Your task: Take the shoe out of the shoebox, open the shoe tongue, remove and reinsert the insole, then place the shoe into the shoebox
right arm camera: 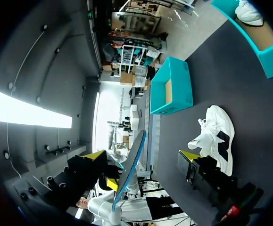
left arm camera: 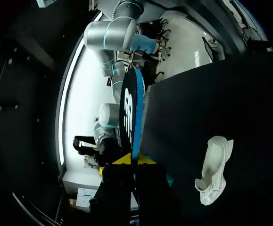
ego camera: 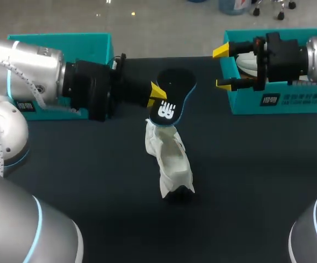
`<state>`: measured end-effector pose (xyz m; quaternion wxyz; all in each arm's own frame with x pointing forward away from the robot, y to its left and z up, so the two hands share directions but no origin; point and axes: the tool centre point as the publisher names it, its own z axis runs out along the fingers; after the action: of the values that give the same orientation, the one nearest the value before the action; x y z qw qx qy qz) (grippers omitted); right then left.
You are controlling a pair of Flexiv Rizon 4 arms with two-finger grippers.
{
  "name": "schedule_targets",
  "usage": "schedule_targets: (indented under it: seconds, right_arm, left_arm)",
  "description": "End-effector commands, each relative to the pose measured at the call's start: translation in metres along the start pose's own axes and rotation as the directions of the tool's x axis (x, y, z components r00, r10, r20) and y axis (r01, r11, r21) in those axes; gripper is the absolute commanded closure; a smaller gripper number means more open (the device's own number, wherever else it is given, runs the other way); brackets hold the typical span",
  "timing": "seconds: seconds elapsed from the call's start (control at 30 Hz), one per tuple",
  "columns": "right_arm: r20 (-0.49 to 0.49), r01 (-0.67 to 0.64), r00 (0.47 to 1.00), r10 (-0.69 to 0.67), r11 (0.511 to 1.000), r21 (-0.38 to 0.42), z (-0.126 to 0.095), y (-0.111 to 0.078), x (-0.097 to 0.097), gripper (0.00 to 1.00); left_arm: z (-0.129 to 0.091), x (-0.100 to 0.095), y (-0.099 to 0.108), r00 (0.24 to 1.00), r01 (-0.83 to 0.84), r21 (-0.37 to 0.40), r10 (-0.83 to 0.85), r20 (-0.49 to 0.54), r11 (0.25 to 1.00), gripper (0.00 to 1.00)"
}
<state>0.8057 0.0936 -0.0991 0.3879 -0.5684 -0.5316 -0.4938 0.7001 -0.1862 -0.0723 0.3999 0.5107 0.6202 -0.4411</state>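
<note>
My left gripper (ego camera: 157, 94) is shut on the side edge of a black, blue-edged insole (ego camera: 173, 93), holding it in the air above the white shoe (ego camera: 171, 163). That shoe lies on the dark table near the middle, apart from both grippers. In the left wrist view the insole (left arm camera: 129, 110) stands on edge out of the gripper (left arm camera: 130, 161), with the shoe (left arm camera: 214, 169) off to one side. My right gripper (ego camera: 222, 68) hangs open and holds nothing, at the corner of the right teal shoebox (ego camera: 289, 101). From the right wrist view the insole (right arm camera: 130, 167) and shoe (right arm camera: 216, 136) lie ahead.
A second white shoe (ego camera: 247, 63) sits inside the right shoebox. Another teal shoebox (ego camera: 59, 44) stands at the back left, behind my left arm; it looks hollow in the right wrist view (right arm camera: 174, 87). Dark table surface spreads around the shoe.
</note>
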Motion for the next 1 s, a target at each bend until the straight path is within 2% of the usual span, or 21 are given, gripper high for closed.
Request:
schedule_targets:
  seconds: [0.03,0.3,0.63,0.7,0.73,0.8,0.83,1.0]
  right_arm:
    - [0.001,0.000,1.000,0.000,1.000,0.000,0.002,0.001,-0.001,0.00]
    - [-0.001,-0.007,1.000,0.007,1.000,0.013,0.010,-0.001,0.003,0.00]
    - [-0.033,0.008,0.999,-0.006,0.998,0.069,0.032,-0.009,0.018,0.00]
    - [-0.039,0.011,0.999,-0.008,0.997,0.071,0.036,-0.009,0.019,0.12]
    - [-0.041,0.012,0.999,-0.009,0.997,0.073,0.038,-0.009,0.019,0.28]
    - [-0.046,0.012,0.999,-0.008,0.997,0.078,0.042,-0.009,0.019,0.47]
    - [-0.047,0.012,0.999,-0.008,0.997,0.079,0.044,-0.009,0.019,0.51]
    - [-0.058,0.008,0.998,-0.004,0.997,0.080,0.051,-0.008,0.019,0.51]
  left_arm:
    - [0.004,0.007,0.003,1.000,-0.028,0.004,0.028,0.000,1.000,1.00]
    - [0.012,0.007,0.028,0.998,-0.064,-0.074,0.065,0.002,0.995,1.00]
    - [0.019,0.003,0.061,0.987,-0.158,-0.117,0.160,0.007,0.981,1.00]
    - [0.023,0.003,0.064,0.984,-0.179,-0.118,0.181,0.003,0.977,1.00]
    - [0.025,0.002,0.065,0.981,-0.191,-0.119,0.193,0.004,0.974,1.00]
    - [0.030,0.003,0.066,0.979,-0.201,-0.116,0.203,0.002,0.973,1.00]
    - [0.032,0.003,0.067,0.979,-0.201,-0.115,0.203,0.002,0.973,1.00]
    - [0.040,0.003,0.072,0.980,-0.197,-0.127,0.201,0.016,0.972,1.00]
